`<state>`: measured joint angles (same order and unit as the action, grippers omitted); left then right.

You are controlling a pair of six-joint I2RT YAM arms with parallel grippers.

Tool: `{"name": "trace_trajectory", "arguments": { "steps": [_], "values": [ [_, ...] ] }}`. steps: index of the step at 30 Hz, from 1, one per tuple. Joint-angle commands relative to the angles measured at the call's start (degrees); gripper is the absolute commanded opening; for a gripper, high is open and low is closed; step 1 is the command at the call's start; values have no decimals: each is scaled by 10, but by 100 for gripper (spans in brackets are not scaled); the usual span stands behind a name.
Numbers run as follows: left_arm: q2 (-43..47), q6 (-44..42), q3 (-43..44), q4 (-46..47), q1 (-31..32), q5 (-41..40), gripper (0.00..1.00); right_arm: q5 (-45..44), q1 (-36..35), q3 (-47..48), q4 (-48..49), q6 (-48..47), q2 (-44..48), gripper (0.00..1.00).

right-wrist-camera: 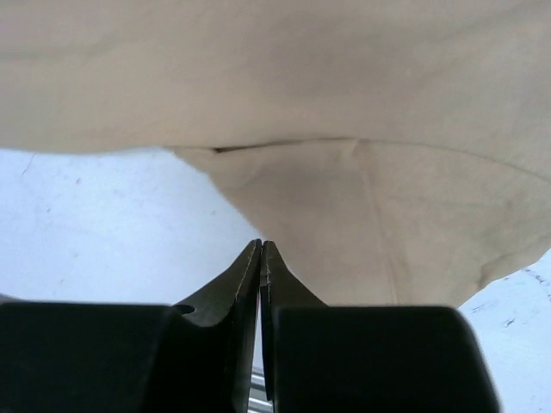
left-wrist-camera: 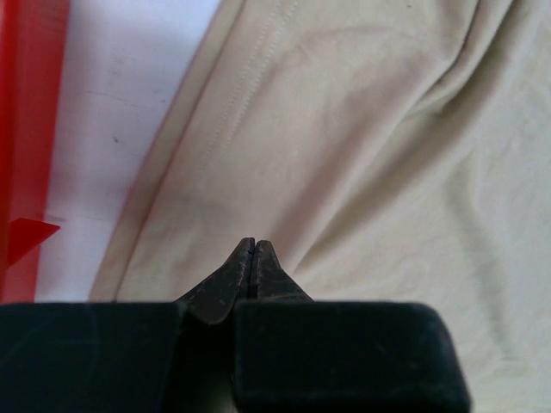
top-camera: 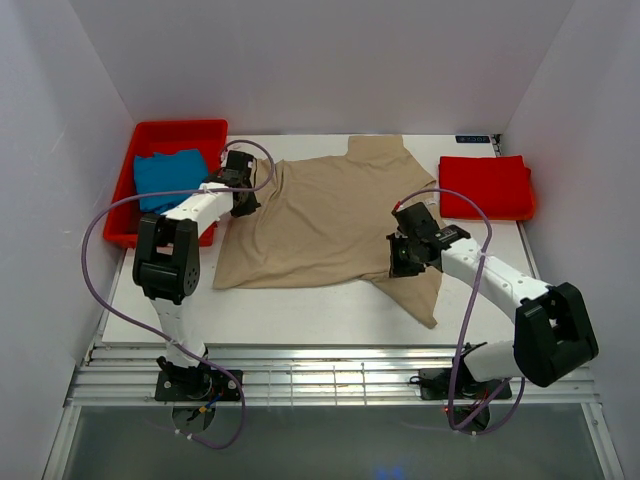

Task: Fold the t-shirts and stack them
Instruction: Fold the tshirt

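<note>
Early stage of the job, by the look of it. The tan t-shirt (top-camera: 320, 220) lies spread across the middle of the desk (top-camera: 300, 310), rumpled in places and not folded, with one flap trailing toward the near right.

Over on the far right, the red t-shirt (top-camera: 485, 187) sits as a neat folded block on the desk, so that one looks done. The blue t-shirt (top-camera: 168, 178) lies bunched in the red tray (top-camera: 180, 128) at the far left, apparently waiting its turn.

Both arms are just above the tan shirt. The left tool (top-camera: 243, 200) is at the shirt's left edge, just beside the tray, and the wrist view shows its jaws pressed tight together over the hem line. The right tool (top-camera: 403, 258) is at the near right, where that trailing flap meets the body, and its jaws are also closed to a thin seam just above the cloth. Whether either one has fabric pinched between the tips, I cannot tell; nothing shows in the gap.

My read is one shirt folded and two to go. The tan one needs its first fold, the blue needs lifting out and folding, and nothing is stacked yet.
</note>
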<state>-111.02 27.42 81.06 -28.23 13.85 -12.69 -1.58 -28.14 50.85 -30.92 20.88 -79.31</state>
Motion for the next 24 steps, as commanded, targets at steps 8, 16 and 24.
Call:
{"name": "trace_trajectory", "arguments": {
  "steps": [8, 16, 24],
  "values": [
    [52, -1, -17, 9, -10, -1, 0, 43, -82, -29, -70, 54, 66, 8],
    [51, -3, -43, 11, -14, -26, 0, -79, -86, -23, -65, 73, 57, 28],
    [39, 8, -90, 8, -33, -51, 0, -116, -68, 30, -27, 70, -31, 34]
  ]
}}
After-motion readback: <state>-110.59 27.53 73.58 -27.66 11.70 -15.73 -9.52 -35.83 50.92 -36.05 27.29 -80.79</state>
